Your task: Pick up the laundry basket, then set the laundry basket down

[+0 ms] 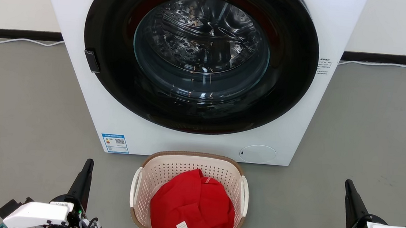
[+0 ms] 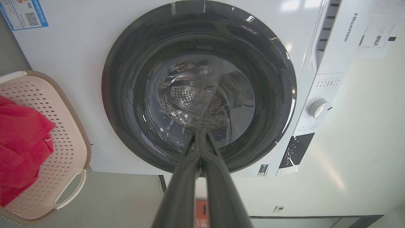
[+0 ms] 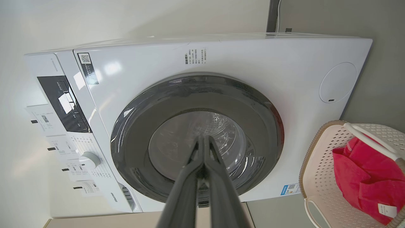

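The laundry basket, cream-white with a brown rim and two white side handles, stands on the grey floor just before the washing machine, with a red garment inside. It also appears at the left edge of the left wrist view as the basket and at the lower right of the right wrist view as the basket. My left gripper is shut and empty, well to the basket's left. To the basket's right, my right gripper is shut and empty. Both point toward the machine, apart from the basket.
A white front-loading washing machine with a round dark glass door stands directly behind the basket, its door shut. A white cable runs along the wall base. Grey floor lies open on both sides of the basket.
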Controlling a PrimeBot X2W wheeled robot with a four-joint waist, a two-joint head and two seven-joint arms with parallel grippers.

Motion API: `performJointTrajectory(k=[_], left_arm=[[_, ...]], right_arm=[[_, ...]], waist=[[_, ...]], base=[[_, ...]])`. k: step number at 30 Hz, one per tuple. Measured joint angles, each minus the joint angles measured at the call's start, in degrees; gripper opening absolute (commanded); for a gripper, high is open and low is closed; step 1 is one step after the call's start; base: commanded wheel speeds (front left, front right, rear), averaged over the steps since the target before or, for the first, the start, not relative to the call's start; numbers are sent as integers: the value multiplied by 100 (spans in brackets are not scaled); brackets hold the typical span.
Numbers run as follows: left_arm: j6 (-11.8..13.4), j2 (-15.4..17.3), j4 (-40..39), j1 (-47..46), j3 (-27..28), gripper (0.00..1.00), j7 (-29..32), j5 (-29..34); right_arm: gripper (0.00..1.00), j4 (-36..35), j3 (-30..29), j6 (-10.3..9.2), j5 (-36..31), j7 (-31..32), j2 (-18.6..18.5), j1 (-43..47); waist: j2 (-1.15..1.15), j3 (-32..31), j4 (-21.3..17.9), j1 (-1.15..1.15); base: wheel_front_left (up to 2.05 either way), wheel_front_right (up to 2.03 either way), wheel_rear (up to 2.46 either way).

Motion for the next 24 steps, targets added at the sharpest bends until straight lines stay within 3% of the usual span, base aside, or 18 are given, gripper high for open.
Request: performJointTrajectory(k=[24], left_arm=[[0, -8, 1, 0, 9, 0, 0, 0]], right_arm=[[0, 1, -13, 0, -1, 52, 7, -96]], waist=[[0, 0, 0, 0]], base=[[0, 0, 0]])
